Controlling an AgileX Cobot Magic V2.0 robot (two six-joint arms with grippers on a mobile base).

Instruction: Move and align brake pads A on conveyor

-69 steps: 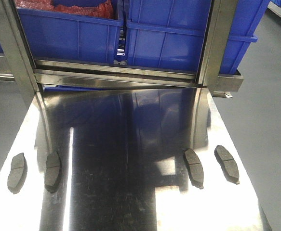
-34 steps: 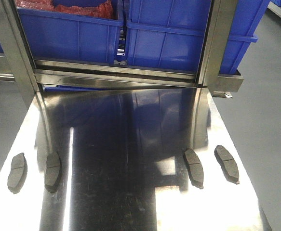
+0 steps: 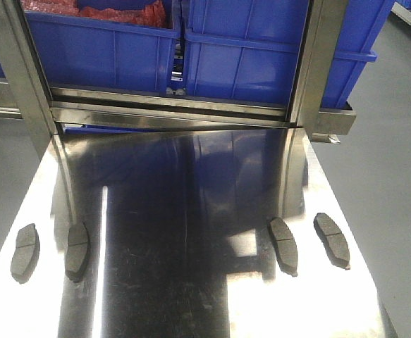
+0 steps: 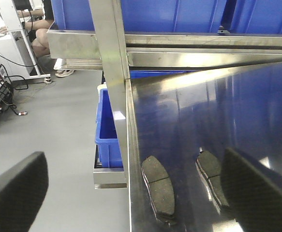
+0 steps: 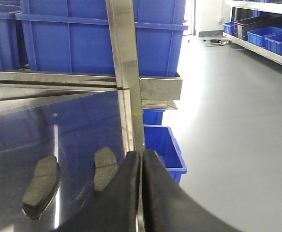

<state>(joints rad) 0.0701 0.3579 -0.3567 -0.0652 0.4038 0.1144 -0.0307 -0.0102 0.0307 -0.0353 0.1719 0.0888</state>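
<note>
Dark-grey crescent brake pads A lie flat on a shiny steel conveyor. Two rest near its left edge and two near its right edge. My left gripper hangs wide open above the left pair, with one pad between its fingers' span and the other pad beside the right finger. My right gripper is shut on nothing, above the conveyor's right edge beside the right pair.
Blue bins fill a steel-framed rack at the conveyor's far end. Steel uprights rise at both far corners. A blue bin sits low off the left edge and another off the right.
</note>
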